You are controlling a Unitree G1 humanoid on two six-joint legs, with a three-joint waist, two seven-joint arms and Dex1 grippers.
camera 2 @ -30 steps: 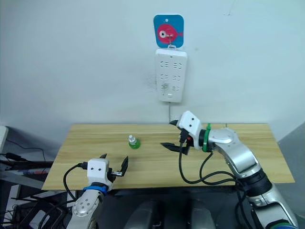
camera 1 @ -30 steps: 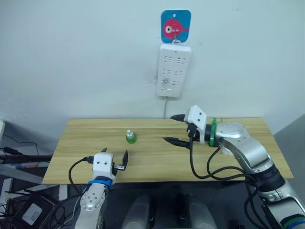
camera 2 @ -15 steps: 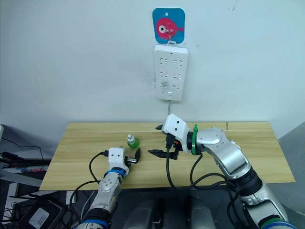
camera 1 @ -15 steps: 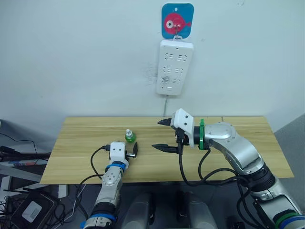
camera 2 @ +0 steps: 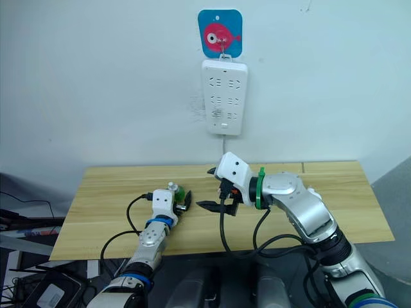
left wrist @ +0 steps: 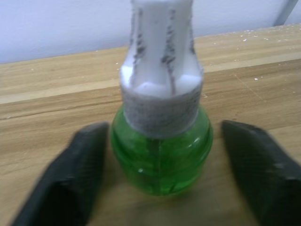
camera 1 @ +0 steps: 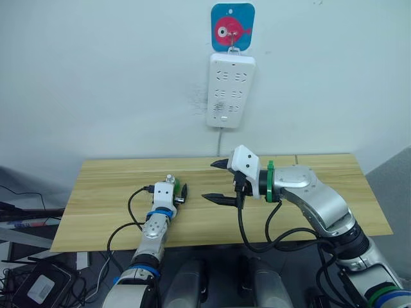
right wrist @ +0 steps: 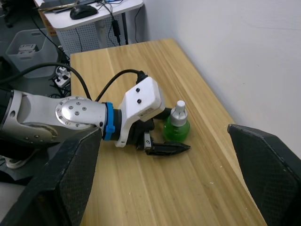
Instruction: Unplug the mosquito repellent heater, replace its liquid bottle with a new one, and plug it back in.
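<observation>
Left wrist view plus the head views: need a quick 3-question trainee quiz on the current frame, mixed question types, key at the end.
1. True or false: the left gripper is shut tight on the green bottle.
2. Multiple choice: where does the green bottle stand? A) on the wooden table; B) plugged into the power strip; C) between the right gripper's fingers.
3. Short answer: how does the right gripper stand, and does it hold anything?

Key
1. False. Its fingers sit on either side of the bottle, with a gap visible at each side.
2. A.
3. Open, fingers spread wide, holding nothing; it hangs over the table to the right of the bottle.
</observation>
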